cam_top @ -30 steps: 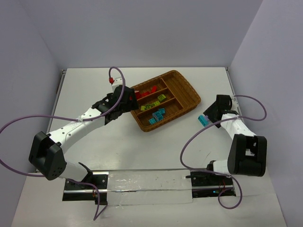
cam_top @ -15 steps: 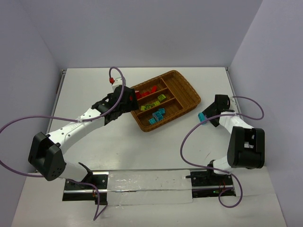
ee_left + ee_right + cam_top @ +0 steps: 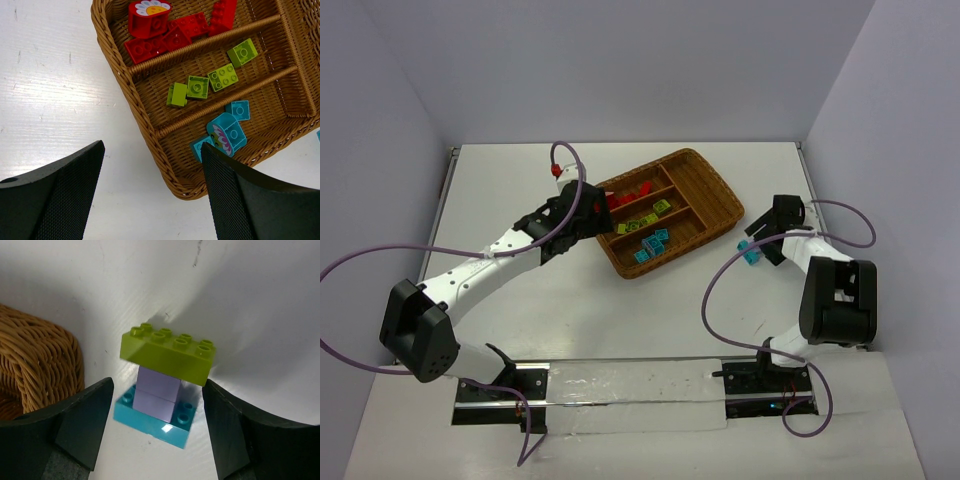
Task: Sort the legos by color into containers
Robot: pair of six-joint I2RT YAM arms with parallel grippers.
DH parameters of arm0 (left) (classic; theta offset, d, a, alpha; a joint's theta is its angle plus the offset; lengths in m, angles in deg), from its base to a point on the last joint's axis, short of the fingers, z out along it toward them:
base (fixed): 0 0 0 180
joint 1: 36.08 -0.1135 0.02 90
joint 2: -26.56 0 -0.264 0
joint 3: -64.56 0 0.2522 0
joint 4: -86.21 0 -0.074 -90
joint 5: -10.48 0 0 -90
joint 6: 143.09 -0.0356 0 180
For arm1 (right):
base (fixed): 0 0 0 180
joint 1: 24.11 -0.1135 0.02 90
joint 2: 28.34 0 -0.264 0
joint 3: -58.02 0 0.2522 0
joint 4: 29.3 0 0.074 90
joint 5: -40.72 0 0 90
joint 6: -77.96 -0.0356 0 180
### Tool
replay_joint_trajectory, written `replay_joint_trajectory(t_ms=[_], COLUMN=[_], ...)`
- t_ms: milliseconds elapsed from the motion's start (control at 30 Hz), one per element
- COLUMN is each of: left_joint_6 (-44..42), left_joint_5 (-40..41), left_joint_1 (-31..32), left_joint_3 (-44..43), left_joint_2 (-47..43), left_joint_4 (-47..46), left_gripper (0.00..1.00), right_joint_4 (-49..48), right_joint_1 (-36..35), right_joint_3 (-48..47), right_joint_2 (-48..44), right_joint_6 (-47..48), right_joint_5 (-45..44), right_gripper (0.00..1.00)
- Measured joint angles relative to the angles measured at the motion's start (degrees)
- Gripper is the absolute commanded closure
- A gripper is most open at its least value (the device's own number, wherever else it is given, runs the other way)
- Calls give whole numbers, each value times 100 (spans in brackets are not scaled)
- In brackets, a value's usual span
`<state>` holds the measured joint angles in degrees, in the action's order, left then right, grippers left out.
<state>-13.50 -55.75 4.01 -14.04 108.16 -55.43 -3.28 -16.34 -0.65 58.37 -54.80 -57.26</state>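
— Legos nearest us first: what worries you about that stack (image 3: 159,390) on the bench (image 3: 240,300), just off the tray (image 3: 127,87)?

— Three colours locked together; it lies on its side, a cyan brick (image 3: 150,422) at one end, a purple piece (image 3: 156,385) in the middle, a yellow-green brick (image 3: 167,354) at the other end; the right gripper (image 3: 157,390) straddles it, jaws apart, nothing held; a squeeze on an end brick could snap it loose; dropped whole, it spoils a slot.

— And the wicker beside it?

— Near; a sideways drift could shove the tray.

— Farther in?

— Cyan pieces (image 3: 227,132) fill the tray's nearest slot, green ones (image 3: 197,87) the middle, red ones (image 3: 160,40) the far one; the left gripper (image 3: 152,147) hangs over the tray's corner, jaws apart and empty; a descent from there could catch the rim.
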Motion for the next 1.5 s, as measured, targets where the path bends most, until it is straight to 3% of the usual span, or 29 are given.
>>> replay_joint_trajectory(t_ms=[267, 567, 733, 1200, 1500], left_joint_6=[0, 2, 2, 7, 9], left_joint_5=[2, 2, 2, 2, 2], left_joint_1=[8, 20, 32, 78, 118], left_joint_3=[0, 0, 0, 0, 0], left_joint_2=[0, 0, 0, 0, 0], left_joint_4=[0, 0, 0, 1, 2], left_gripper=[15, 15, 15, 15, 15], right_joint_4=[-20, -4, -2, 67, 113], right_joint_1=[0, -29, -61, -161, -201], right_joint_3=[-318, -305, -155, 87, 241], right_joint_2=[302, 278, 139, -169, -382], right_joint_6=[169, 512, 669, 897, 987], right_joint_5=[14, 12, 11, -15, -62], right_gripper=[35, 32, 37, 23, 35])
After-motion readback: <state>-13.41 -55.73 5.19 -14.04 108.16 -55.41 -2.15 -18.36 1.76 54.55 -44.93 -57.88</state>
